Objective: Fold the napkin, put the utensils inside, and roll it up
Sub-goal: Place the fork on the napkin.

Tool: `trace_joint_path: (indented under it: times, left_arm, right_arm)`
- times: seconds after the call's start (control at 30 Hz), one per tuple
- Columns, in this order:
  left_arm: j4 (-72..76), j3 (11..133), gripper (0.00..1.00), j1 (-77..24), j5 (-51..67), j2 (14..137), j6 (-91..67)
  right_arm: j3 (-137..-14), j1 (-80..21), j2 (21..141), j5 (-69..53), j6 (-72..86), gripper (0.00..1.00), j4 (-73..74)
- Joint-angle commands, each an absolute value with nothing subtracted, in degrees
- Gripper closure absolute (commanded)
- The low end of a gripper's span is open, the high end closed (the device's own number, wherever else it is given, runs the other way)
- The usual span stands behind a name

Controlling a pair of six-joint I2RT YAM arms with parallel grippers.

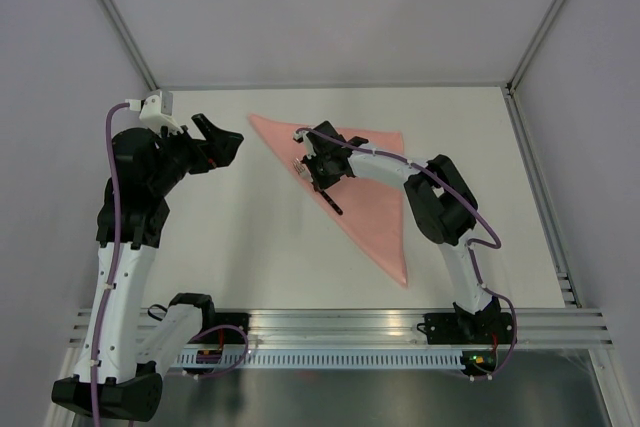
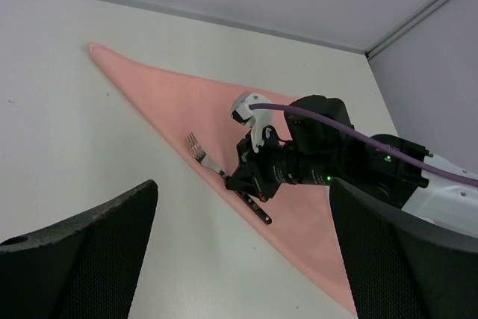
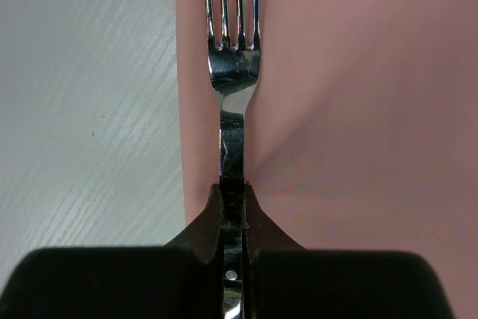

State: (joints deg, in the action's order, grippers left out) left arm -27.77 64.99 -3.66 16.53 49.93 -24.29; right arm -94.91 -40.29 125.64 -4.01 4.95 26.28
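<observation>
The left arm (image 1: 118, 277) and right arm (image 1: 462, 272) had white links and black joints, each trailing a purple cable (image 1: 110, 162). The left gripper (image 1: 222, 134) was black, its fingers (image 2: 82, 252) finely dimpled, beside a white camera (image 1: 157, 107).

Napkin (image 1: 375, 197) lies on the counter (image 1: 250, 237), and the fork (image 3: 234, 72) rests on the napkin's left edge. Right hand (image 1: 318, 179) is over that edge; left hand (image 1: 225, 139) is left of the napkin.

Pink triangular napkin (image 1: 380, 222); fork (image 3: 234, 72) seemingly atop.
</observation>
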Motion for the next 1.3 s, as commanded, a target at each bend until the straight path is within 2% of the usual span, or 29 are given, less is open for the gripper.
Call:
trace_joint_path:
  times: [0.0,0.73,0.93,1.07,1.27]
  left_arm:
    - [-29.0,65.6,0.0,-3.6,16.4,49.4,-22.9]
    - [-28.5,65.4,0.0,-3.6,15.6,49.9,-22.7]
    - [-27.7,65.1,0.0,-3.6,15.5,50.6,-22.9]
    - [-26.6,65.1,0.0,-3.6,16.0,50.9,-23.3]
    - [-24.5,65.0,0.0,-3.6,17.2,51.2,-23.9]
  right_arm:
    - [-94.7,-40.3,125.9,-2.3,6.2,1.0,26.6]
    - [-93.3,-39.8,125.7,-2.5,5.5,1.0,26.4]
    - [-94.0,-39.8,125.3,-2.9,4.7,0.84,26.7]
    - [-94.7,-39.8,124.7,-2.9,4.2,0.66,27.3]
    - [-96.7,-39.7,122.8,-3.1,4.1,0.56,28.8]
